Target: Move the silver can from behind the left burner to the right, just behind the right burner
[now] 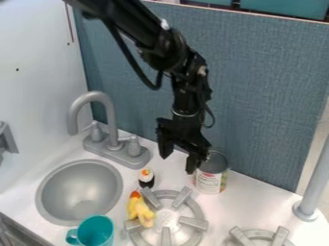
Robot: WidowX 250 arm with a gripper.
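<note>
My gripper (177, 163) hangs over the counter behind the left burner, open, with its two fingers apart and pointing down. Nothing shows between them. A metal can (210, 178) with a paper label stands right beside its right finger, which overlaps the can's left edge; I cannot tell whether they touch. Below and left of the gripper sits a small sushi-like toy (146, 178), black below with white and orange on top. A yellow toy (139, 210) with a reddish-orange end lies at the left side of the burner (168, 194).
The round grey sink (80, 192) is at left, with a grey faucet (114, 146) behind it. A teal cup (95, 231) is at the front edge. Another burner (259, 236) and a grey post (313, 185) are at right. A blue-grey panel (270, 96) stands behind.
</note>
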